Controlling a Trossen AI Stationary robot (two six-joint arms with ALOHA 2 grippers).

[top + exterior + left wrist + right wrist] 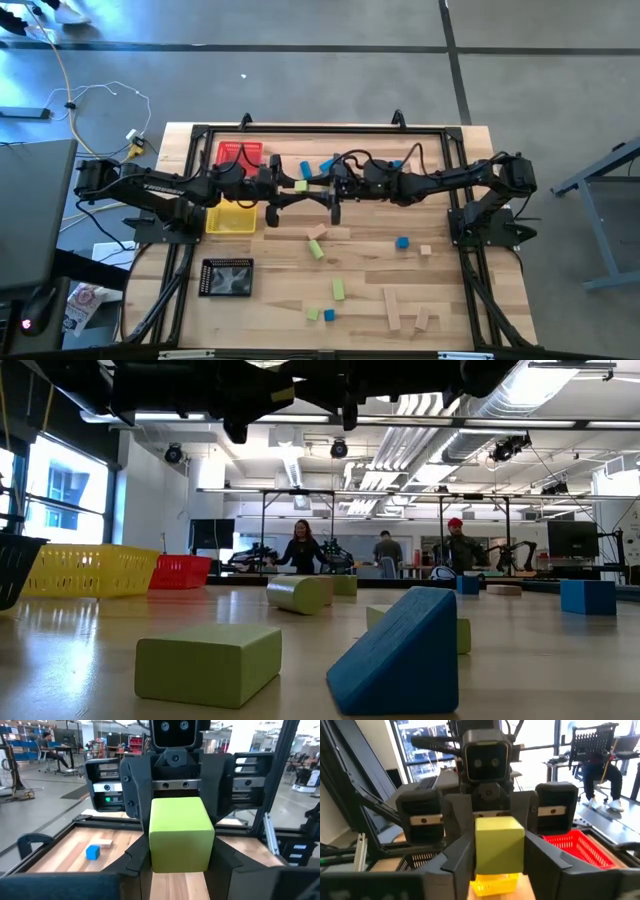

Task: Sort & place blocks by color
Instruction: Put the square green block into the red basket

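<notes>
Jaws of your left gripper [291, 187] are pinching a light green cube [181, 834], pressing on its two side faces. The right gripper [313, 186] is facing it nose to nose, and its jaws are flanking the same cube. You cannot tell whether they are gripping or standing just off it.

The cube is plain, smooth and matte, with softly rounded edges. It is hanging in the air between the two grippers, above the far middle of the table [440, 300], just right of the red tray [240, 155] and the yellow tray [231, 218].

Both arms are reaching in from their own sides and meeting at that spot. The black tray [227, 277] is sitting nearer the front on the left.

Other blocks are lying scattered over the wood: a blue cube [402, 242] to the right, a green bar [338, 289] nearer the front, and tan bars [392, 308] near the front right. Closest to the low camera, a green block [208, 663] and a blue wedge [405, 652] are resting side by side.
</notes>
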